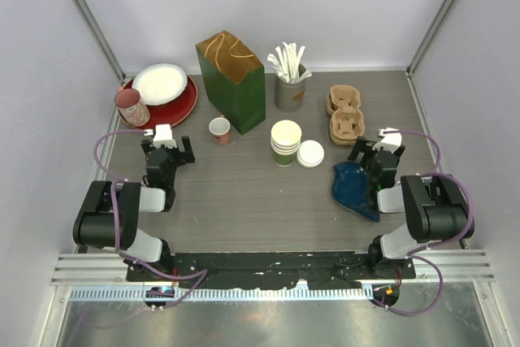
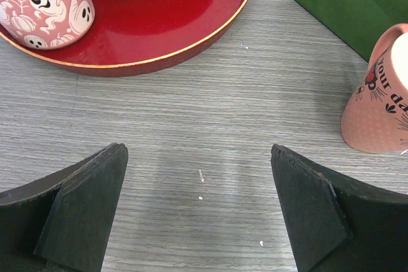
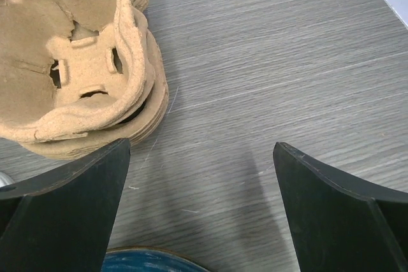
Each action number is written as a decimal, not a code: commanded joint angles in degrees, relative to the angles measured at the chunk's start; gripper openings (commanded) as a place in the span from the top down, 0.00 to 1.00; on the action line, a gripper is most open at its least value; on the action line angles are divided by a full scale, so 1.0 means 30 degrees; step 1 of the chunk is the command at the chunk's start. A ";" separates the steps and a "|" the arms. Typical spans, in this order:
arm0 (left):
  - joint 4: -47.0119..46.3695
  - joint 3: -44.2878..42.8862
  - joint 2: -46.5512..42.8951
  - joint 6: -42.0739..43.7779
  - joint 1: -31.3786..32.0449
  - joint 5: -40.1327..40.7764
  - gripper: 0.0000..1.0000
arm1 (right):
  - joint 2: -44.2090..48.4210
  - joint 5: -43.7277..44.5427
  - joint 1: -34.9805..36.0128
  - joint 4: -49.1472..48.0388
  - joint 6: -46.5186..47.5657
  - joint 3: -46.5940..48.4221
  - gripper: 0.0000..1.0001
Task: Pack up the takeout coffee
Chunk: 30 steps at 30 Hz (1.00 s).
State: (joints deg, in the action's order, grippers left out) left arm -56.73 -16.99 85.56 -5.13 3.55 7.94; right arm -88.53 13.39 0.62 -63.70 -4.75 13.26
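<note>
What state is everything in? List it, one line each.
green cups: stacked upright, unlidded
white lids: stacked beside the cups, off
green bag: standing upright
cup carriers: stacked, empty
small pink cup: upright, unlidded
left pincer: open, empty
right pincer: open, empty

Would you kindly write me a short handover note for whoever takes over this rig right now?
Left gripper: open, empty, over bare table near the red tray.
Right gripper: open, empty, beside the cardboard carriers.
Green cups are stacked mid-table, with the white lids stacked beside them. The green bag stands behind.
Done: nothing visibly packed.
Left: probably lid the cups, seat them in a carrier and bag them.
</note>
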 commanded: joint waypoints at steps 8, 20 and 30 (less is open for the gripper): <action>-0.0749 -0.0136 0.0015 0.0272 -0.0100 0.0165 0.00 | 0.7679 0.1228 0.0027 0.5614 -0.2456 0.1818 0.01; 1.7496 -0.8073 -0.3732 0.4841 -0.0334 -0.8448 0.01 | 0.7425 -0.2714 0.3503 2.2944 -0.4543 1.3094 0.23; 3.0563 -1.4897 -0.4555 0.5342 -0.0334 -0.9619 0.05 | 0.1394 0.1369 0.9488 3.1689 -0.1906 2.2032 0.30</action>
State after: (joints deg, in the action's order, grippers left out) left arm 14.46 -53.39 73.01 9.76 2.81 -16.36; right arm -78.35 13.06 27.22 17.28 -14.39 71.46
